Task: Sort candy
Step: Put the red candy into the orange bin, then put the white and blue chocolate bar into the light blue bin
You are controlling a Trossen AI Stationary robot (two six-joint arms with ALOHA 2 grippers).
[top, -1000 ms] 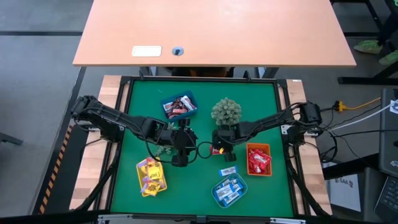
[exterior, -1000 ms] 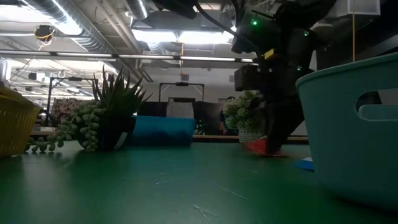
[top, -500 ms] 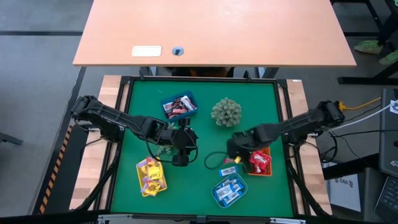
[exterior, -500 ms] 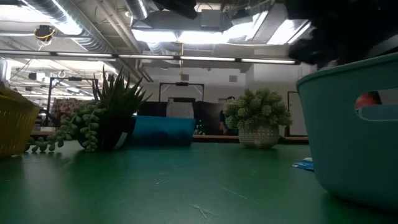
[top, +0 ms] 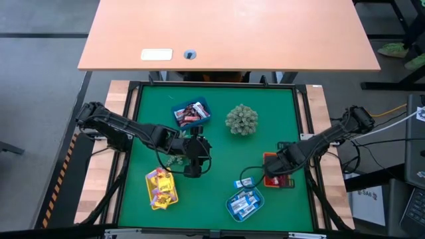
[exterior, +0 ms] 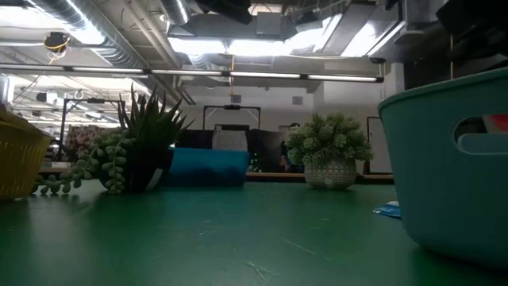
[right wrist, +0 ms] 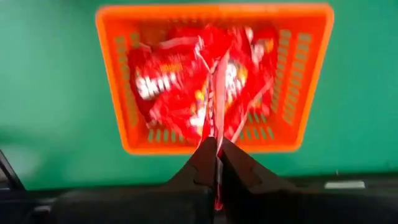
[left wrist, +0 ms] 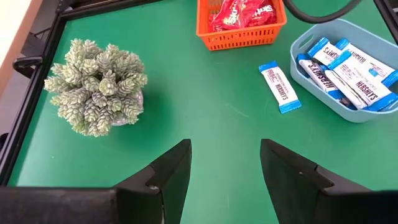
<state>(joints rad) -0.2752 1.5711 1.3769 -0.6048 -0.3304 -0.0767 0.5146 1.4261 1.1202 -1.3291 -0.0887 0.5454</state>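
My right gripper (right wrist: pixel 217 155) hangs over the orange tray (right wrist: pixel 118 93), shut on a red candy (right wrist: pixel 214 106); the high view shows this gripper (top: pixel 272 171) at the right of the green mat. More red candy lies in that tray. My left gripper (left wrist: pixel 227 168) waits open above the mat's middle (top: pixel 192 169), holding nothing. A blue-and-white candy (left wrist: pixel 279 86) lies flat on the mat beside the teal tray (left wrist: pixel 348 62), which holds more of the same kind. My right gripper pinches the red candy's wrapper (right wrist: pixel 214 127) between its two fingertips, the wrapper seen edge-on. The fingers come from above, pointing down. The candy is lifted clear, above the red candy lying in the orange tray.
A yellow tray (top: pixel 161 188) with candy sits at the near left and a blue tray (top: pixel 191 114) with dark candy at the far left. A round pale plant (top: pixel 242 119) stands at the far middle, a spiky plant (exterior: pixel 147 135) under my left arm.
My right gripper has risen from the mat beside the round plant and swung toward the table's right and near edges, turning to point straight down. The red candy has been lifted clear of the mat and carried with it over the orange tray.
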